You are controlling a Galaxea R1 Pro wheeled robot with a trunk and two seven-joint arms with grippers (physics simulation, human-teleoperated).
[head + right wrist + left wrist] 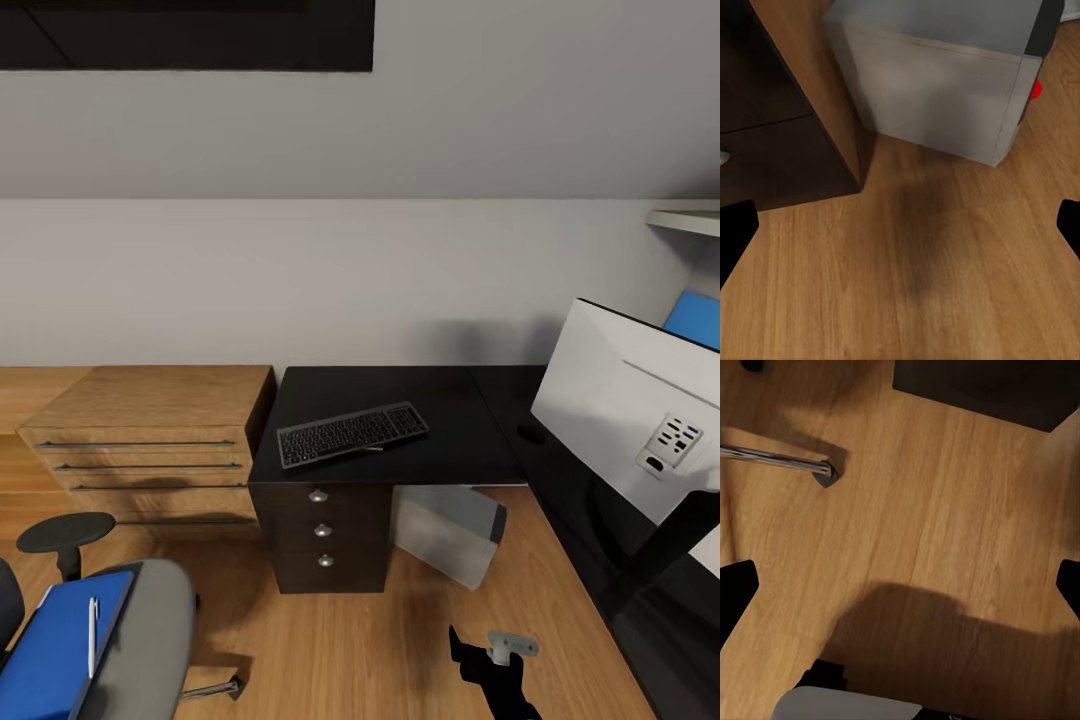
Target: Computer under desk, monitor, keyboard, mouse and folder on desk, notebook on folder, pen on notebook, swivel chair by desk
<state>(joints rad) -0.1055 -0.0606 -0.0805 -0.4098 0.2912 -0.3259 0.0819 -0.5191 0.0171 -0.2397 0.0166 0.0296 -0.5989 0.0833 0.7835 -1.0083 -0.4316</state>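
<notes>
Folder [50,645] lies on the chair [150,640], well off from the surface [440,400], with the pen [93,635] on it. We judge the step in hand to be fetching it; keyboard [350,433] and monitor [625,410] already sit on the surface, computer [450,530] under it. Next we must turn toward the chair and reach over its edge. Both pincers hang spread and empty over bare floor (the right pincer [490,650] near the computer), so room is ample.
</notes>
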